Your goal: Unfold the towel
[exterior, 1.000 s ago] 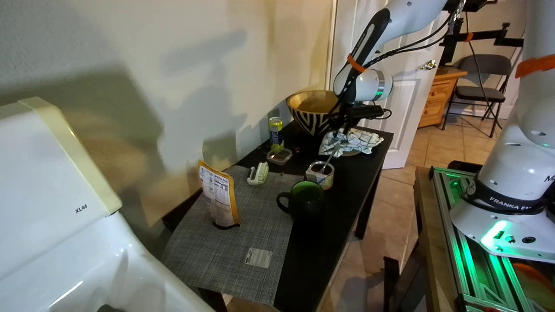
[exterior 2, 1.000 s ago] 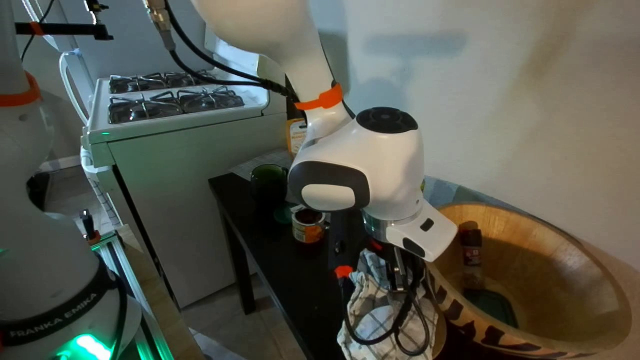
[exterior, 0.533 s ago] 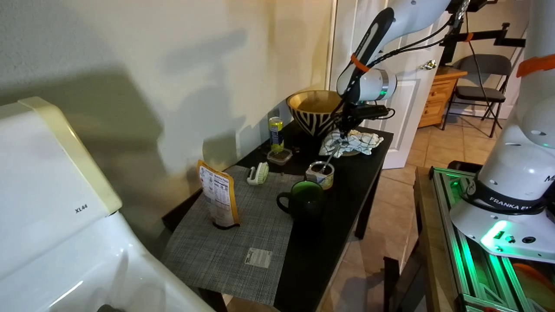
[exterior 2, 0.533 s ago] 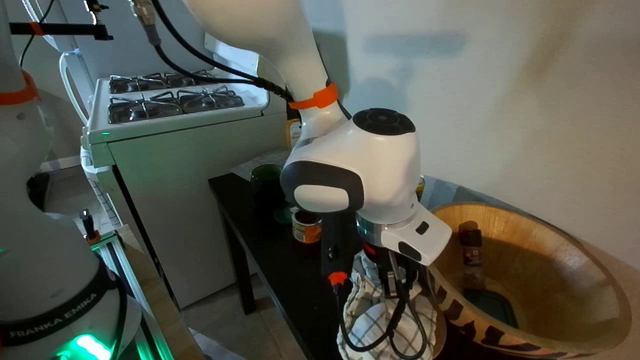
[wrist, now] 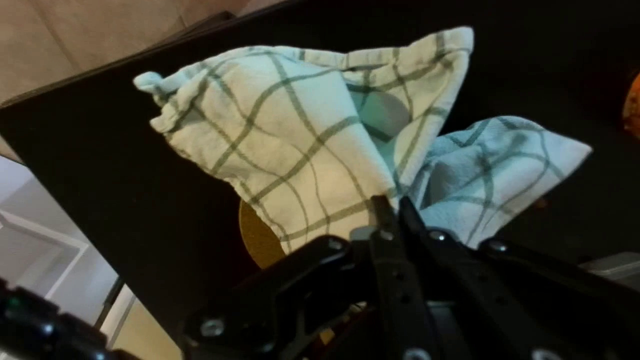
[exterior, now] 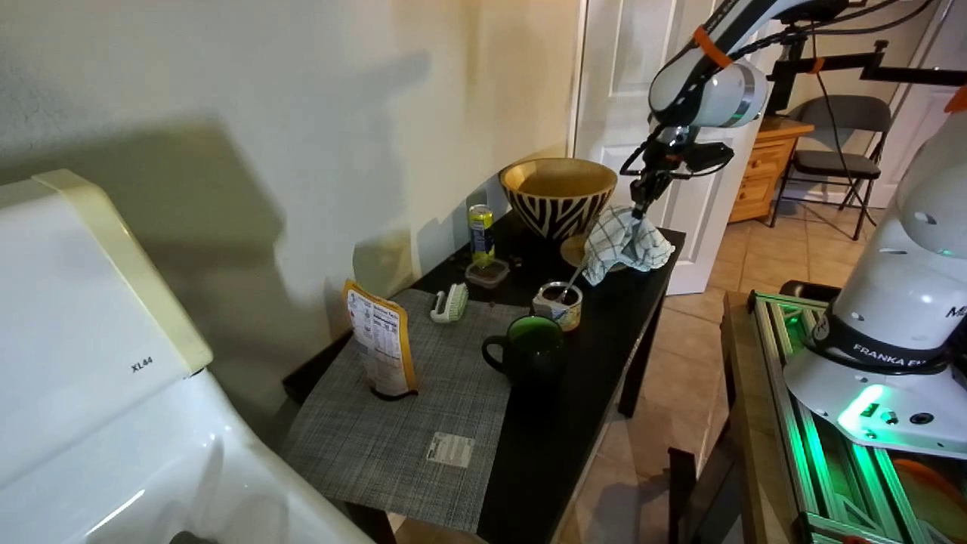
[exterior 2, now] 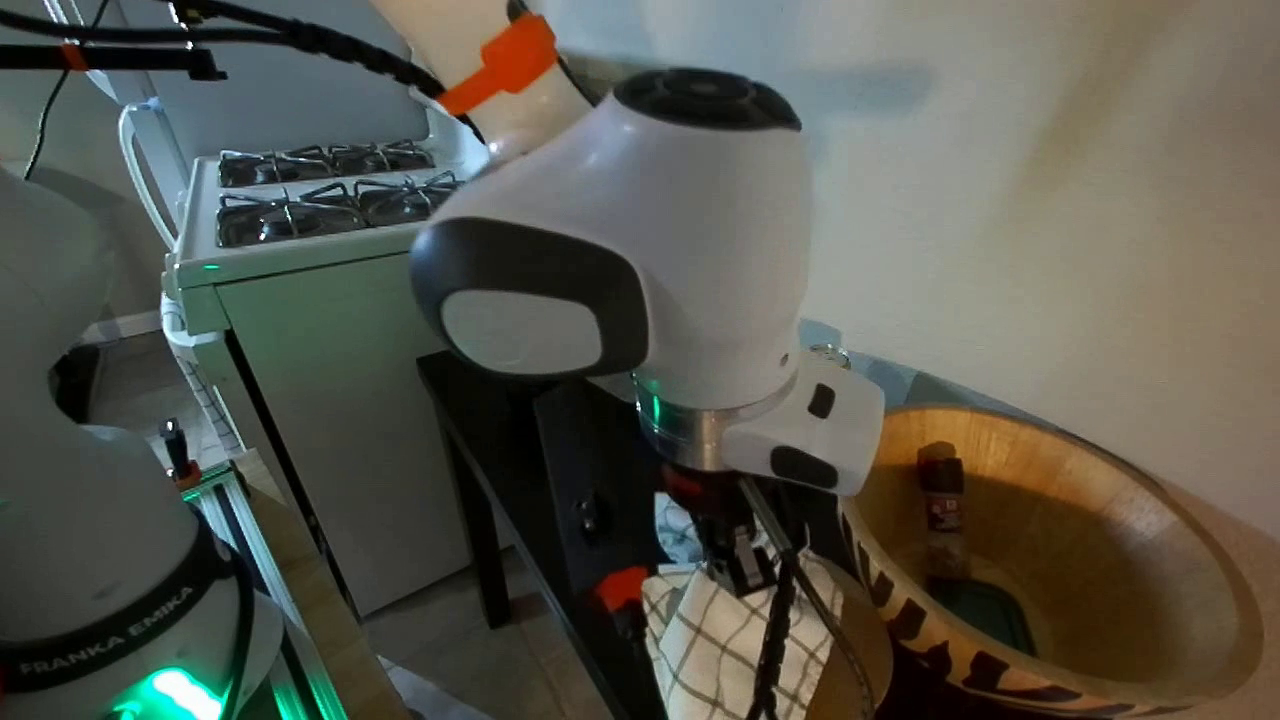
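Black fingers point(wrist: 385, 220) pinched white, green-checked cloth towel point(wrist: 285, 135) beside zebra-striped wooden bowl point(exterior: 559, 208); towel partly hid tan disc point(exterior: 574, 251). Bowl stood on black table point(exterior: 597, 385), white panelled door point(exterior: 619, 83) beyond it.

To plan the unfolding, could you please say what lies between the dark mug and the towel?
In an exterior view, an open container holding a utensil stands between the mug and the towel.

Jaws pinched on checked towel point(wrist: 340, 150); loose folds over dark tabletop point(wrist: 150, 215); brown disc point(wrist: 257, 234) partly covered.
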Robot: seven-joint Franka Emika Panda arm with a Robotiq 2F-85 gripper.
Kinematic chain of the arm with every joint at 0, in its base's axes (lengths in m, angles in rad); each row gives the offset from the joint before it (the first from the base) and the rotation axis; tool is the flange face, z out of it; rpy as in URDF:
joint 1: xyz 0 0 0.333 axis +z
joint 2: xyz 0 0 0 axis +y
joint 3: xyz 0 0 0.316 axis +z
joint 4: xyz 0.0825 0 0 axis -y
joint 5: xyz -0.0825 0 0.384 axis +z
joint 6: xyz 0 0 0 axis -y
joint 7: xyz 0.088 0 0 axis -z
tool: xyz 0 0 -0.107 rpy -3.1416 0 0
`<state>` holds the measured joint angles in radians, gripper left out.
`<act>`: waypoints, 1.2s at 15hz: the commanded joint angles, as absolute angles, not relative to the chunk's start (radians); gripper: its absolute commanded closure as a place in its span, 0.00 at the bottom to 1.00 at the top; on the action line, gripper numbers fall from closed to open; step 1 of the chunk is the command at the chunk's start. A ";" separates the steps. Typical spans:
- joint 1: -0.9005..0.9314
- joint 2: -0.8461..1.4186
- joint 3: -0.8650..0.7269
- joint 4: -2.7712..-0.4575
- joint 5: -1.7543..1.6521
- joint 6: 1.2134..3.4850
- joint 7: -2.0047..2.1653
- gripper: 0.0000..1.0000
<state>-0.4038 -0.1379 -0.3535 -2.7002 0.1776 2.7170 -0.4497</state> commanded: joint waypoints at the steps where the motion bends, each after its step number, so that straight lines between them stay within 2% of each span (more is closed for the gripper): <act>1: -0.429 -0.390 -0.435 -2.745 0.074 2.541 -0.545 0.99; 5: -0.451 -0.612 -0.485 -2.703 0.029 2.283 -0.632 0.99; 10: -0.393 -0.724 -0.537 -2.602 0.075 2.056 -0.715 0.99; 13: -0.344 -0.713 -0.579 -2.552 0.103 1.999 -0.751 0.99; 18: -0.198 -0.538 -0.702 -2.479 0.164 1.954 -0.887 0.99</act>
<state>-0.2927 -0.6694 -0.6220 -2.5438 0.1091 2.0006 -0.7884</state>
